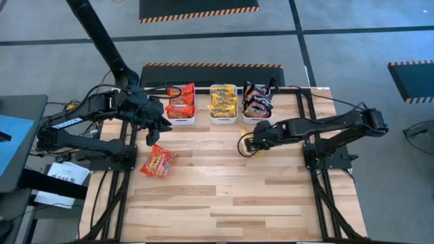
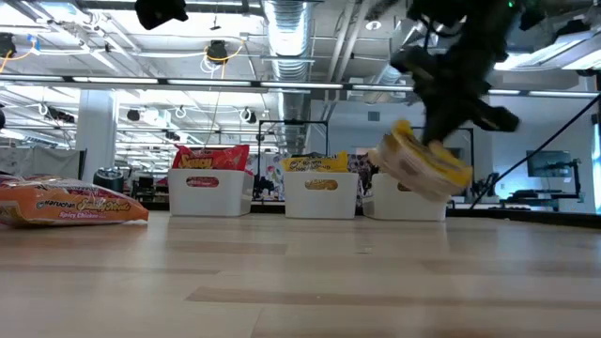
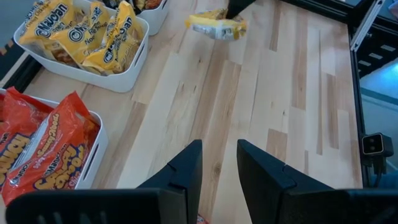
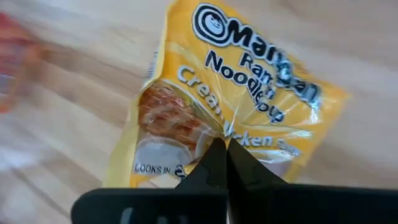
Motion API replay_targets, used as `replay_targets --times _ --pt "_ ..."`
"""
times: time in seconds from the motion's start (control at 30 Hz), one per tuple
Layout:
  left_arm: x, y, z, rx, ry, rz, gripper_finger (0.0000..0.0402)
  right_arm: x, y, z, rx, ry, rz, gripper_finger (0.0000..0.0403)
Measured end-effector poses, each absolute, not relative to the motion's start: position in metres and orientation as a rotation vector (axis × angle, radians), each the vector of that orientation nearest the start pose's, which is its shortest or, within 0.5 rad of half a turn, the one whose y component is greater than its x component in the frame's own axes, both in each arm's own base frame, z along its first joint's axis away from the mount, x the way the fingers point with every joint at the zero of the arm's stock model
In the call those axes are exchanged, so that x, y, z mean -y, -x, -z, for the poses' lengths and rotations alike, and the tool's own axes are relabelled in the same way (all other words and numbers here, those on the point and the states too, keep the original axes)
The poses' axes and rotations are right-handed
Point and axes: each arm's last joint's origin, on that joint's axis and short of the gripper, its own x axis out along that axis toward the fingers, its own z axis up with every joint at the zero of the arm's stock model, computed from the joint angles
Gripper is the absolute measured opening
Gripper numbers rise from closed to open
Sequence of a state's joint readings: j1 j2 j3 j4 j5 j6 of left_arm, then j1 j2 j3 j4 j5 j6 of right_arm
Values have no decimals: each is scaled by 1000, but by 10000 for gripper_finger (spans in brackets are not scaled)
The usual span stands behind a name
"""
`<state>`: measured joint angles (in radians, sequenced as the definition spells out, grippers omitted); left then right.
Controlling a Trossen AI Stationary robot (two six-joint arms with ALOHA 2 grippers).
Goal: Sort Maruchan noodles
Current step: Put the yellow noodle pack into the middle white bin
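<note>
A yellow Maruchan noodles packet (image 4: 236, 81) hangs over the table's middle right, with my right gripper (image 4: 222, 155) shut on it; it also shows in the low view (image 2: 420, 164) and the high view (image 1: 245, 144). A red packet (image 1: 159, 163) lies flat on the table at the left (image 2: 70, 202). My left gripper (image 3: 219, 165) hovers open above the table near the red tray, with nothing between its fingers. My right gripper pinches a pucker of wrapper film on the yellow packet's printed face (image 4: 217, 134), near its middle, between its two fingertips. The fingers come slanting down from above. The packet hangs tilted below the fingers, lifted clear of the table (image 2: 420, 164).
Three white trays stand in a row along the far edge: one with red packets (image 1: 181, 103), one with yellow packets (image 1: 223, 104), one with dark packets (image 1: 258, 102). Bare wood lies over the table's near half (image 1: 230, 203).
</note>
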<state>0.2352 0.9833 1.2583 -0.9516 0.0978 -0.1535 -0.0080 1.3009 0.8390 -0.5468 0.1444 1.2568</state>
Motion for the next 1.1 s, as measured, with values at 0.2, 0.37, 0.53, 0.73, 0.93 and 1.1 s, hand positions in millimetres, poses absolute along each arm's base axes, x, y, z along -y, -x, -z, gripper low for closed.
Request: replay_targets --times 0.2,0.37,0.53,0.73,0.93,1.1 --pt "-37 -164 -387 -658 249 -180 86 7 -271 -239 -562 -899 625 2" --pt "-37 -165 -387 -657 249 -180 86 14 -299 -247 -538 -722 613 2" --pt "-37 -165 -387 -657 256 -189 86 23 -333 -255 -535 -524 661 1" --pt "-37 -165 -387 -656 269 -198 86 42 -366 -252 -630 -344 850 1" --pt "-37 -165 -387 -655 270 -201 86 59 -394 -240 -719 -279 956 1" --pt "-37 -165 -387 -655 269 -204 86 77 -410 -231 -752 -271 1031 1"
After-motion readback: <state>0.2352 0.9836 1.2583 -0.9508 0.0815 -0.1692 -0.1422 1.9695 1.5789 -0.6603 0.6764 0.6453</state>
